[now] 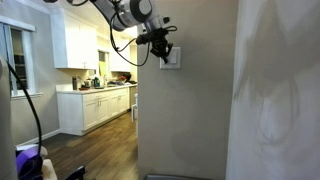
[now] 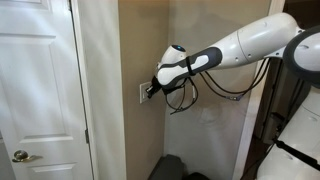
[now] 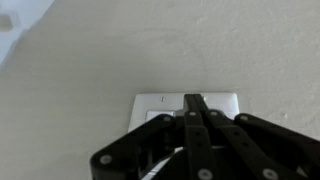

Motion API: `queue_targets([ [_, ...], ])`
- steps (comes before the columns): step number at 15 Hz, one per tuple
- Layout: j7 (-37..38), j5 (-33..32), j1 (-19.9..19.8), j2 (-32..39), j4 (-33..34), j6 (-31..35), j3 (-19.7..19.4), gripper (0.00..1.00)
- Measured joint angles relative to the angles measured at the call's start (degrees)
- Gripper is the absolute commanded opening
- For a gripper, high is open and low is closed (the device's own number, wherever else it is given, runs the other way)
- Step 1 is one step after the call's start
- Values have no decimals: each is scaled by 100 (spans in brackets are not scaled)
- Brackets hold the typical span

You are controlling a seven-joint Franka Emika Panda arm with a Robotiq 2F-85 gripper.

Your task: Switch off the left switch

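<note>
Gripper: the black Robotiq gripper [image 3: 194, 100] fills the bottom of the wrist view, its fingers drawn together into one narrow tip with nothing between them.
Left switch: the left switch [image 3: 156, 106] is the left-hand half of the small white, roughly square plastic switch plate [image 3: 222, 104]. The rockers are too faint to make out separately.
Key relation: in the wrist view the closed tip sits over the plate's middle, near its top edge, so the left switch lies just to the left of the tip. I cannot tell whether the tip touches the plate.
Axis: the gripper points steeply down at the plate, at a slant to the wall.
Side check: in both exterior views the gripper [image 2: 152, 91] meets the plate [image 2: 142, 94] on the plain beige wall [image 2: 215, 130].
Coming move, as I judge: a small shift left, then a press.
Around the plate: loose black cables [image 2: 186, 98] hang beside it, and a white panelled door [image 2: 35, 90] stands well apart.
</note>
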Motion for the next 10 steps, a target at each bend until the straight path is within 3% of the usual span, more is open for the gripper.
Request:
queue_targets([
  [10,47,-27,-3,232,248,10,129,0],
])
